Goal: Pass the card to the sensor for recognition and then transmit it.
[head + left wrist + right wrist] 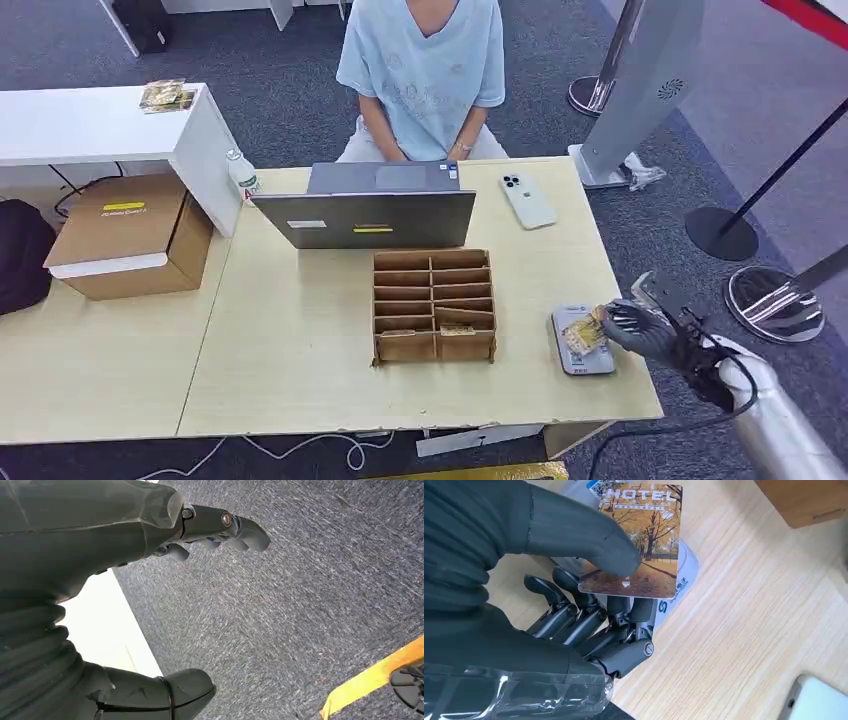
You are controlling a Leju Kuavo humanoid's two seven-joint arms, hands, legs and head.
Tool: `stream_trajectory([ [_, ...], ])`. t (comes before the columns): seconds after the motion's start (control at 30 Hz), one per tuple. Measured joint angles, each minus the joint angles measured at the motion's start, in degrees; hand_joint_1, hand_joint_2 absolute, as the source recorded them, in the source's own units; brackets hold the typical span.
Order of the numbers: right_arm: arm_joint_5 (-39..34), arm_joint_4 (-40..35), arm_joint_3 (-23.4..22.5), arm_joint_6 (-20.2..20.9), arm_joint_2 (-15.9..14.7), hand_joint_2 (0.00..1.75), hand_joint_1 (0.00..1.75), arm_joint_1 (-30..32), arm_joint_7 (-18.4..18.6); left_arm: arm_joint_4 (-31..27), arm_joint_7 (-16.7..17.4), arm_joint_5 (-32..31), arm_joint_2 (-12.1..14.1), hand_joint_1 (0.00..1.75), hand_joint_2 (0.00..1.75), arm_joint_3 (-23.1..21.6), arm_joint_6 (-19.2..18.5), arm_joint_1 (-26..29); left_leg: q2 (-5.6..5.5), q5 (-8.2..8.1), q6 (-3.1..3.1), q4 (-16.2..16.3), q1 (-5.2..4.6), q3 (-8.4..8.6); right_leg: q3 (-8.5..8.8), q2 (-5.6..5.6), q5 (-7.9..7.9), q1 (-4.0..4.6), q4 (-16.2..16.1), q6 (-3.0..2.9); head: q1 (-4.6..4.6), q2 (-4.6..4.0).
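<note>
My right hand pinches a hotel key card with an autumn-tree picture between thumb and fingers. It holds the card flat just over the grey card sensor lying on the table's right front part. Whether the card touches the sensor cannot be told. My left hand hangs beside the table over grey carpet, its fingers apart and holding nothing.
A brown cardboard slot organizer stands left of the sensor, with a laptop and a white phone behind. A person sits across the table. A cardboard box and a bottle stand at the left.
</note>
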Motion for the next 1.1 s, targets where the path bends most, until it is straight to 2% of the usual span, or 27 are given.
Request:
stream_trajectory([
  [0.5, 1.3, 0.5, 0.9, -3.1, 1.5, 1.75, 1.75, -0.5, 1.2, 0.0, 0.0, 0.0, 0.0, 0.0, 1.75, 0.0, 0.2, 0.0, 0.0, 0.0, 0.0, 0.0, 0.0, 0.0, 0.0, 0.0, 0.0, 0.0, 0.0, 0.0, 0.0, 0.0],
  [0.77, 7.3, 1.1, 1.3, -8.3, 3.3, 1.75, 1.75, -1.4, 2.4, 0.0, 0.2, 0.0, 0.0, 0.0, 1.75, 0.0, 0.2, 0.0, 0.02, 0.0, 0.0, 0.0, 0.0, 0.01, 0.0, 0.01, 0.0, 0.0, 0.0, 0.0, 0.0, 0.0],
  [1.1, 9.7, 1.5, 1.6, -9.4, 5.1, 1.75, 1.75, -2.5, 2.7, 0.0, 0.2, 0.0, 0.0, 0.0, 1.75, 0.0, 0.2, 0.0, 0.02, 0.0, 0.0, 0.0, 0.0, 0.02, 0.01, 0.01, 0.0, 0.0, 0.0, 0.0, 0.0, 0.0],
])
